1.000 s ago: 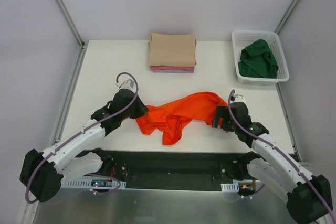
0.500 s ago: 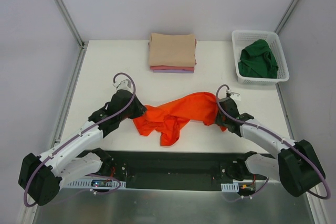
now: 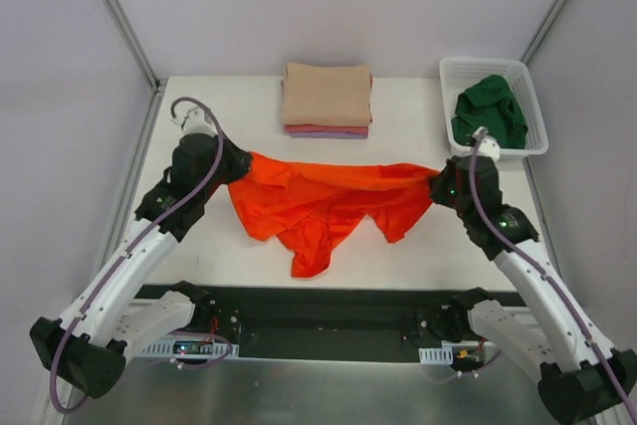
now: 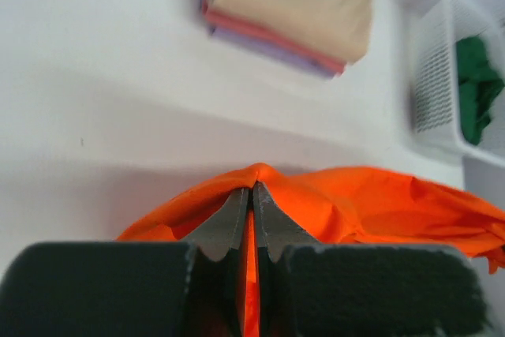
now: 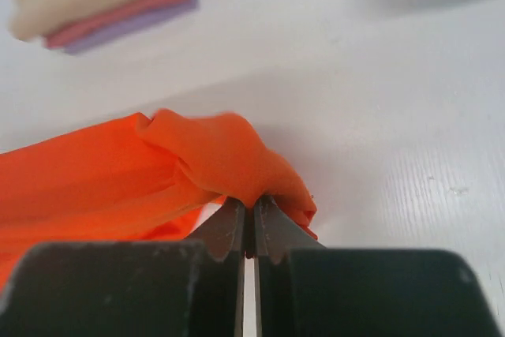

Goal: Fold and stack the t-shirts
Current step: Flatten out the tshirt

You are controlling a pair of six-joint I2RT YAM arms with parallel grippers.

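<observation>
Nearest the arm bases, the loose lower part of the orange t-shirt (image 3: 318,204) sags toward 6 o'clock in uneven folds, one tongue of cloth reaching closest to the near edge of the counter (image 3: 199,246). The shirt sits mid-counter, strung between the two arms. The left jaws are pinched shut on a bunched corner at its 9 o'clock end, and the right jaws are closed on a gathered wad of cloth at its 3 o'clock end. Both wrist views show orange fabric squeezed between closed tips. The upper edge runs fairly straight between the two grips, while everything below droops. This suggests a light, limp, thin cloth that will not hold a shape, will wrinkle and double over on itself, and may creep out of a shallow pinch if pulled hard. It looks best held at edges or corners, such as shoulders or hem, with both ends tensioned evenly. Which corners are pinched now cannot be told. Farther off at 12 o'clock lies the folded stack, beige t-shirt (image 3: 326,94) over pink and lavender. At about 2 o'clock the dark green t-shirt (image 3: 490,111) lies crumpled in the white mesh basket (image 3: 445,97).
</observation>
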